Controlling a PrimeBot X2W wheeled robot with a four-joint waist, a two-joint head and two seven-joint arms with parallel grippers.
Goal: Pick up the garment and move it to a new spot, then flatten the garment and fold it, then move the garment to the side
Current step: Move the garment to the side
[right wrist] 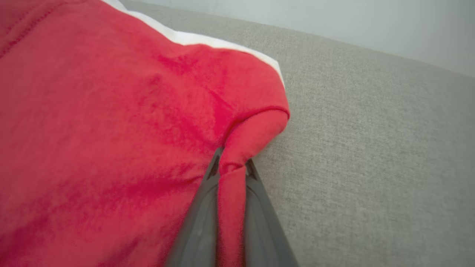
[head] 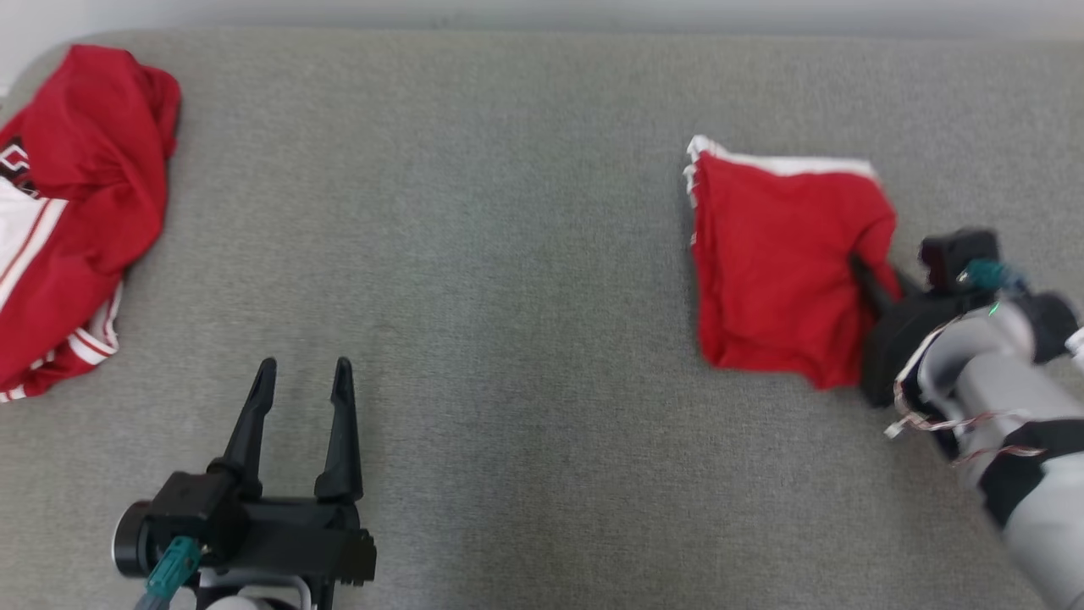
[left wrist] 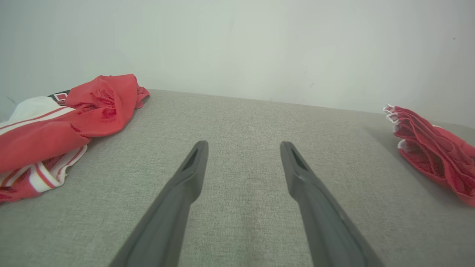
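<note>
The right hand [right wrist: 232, 163] pinches the edge of the folded red garment [head: 779, 271], lying at the right of the grey tabletop [head: 508, 254], likely to pull it aside, while the left hand [head: 305, 373] rests wide open, holding nothing.

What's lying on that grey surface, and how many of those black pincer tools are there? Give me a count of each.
Red garments: 2, the folded red garment and the crumpled red-and-white garment
Tools: 2, the left tool open, the right tool shut on the folded red garment
Total: 4
</note>
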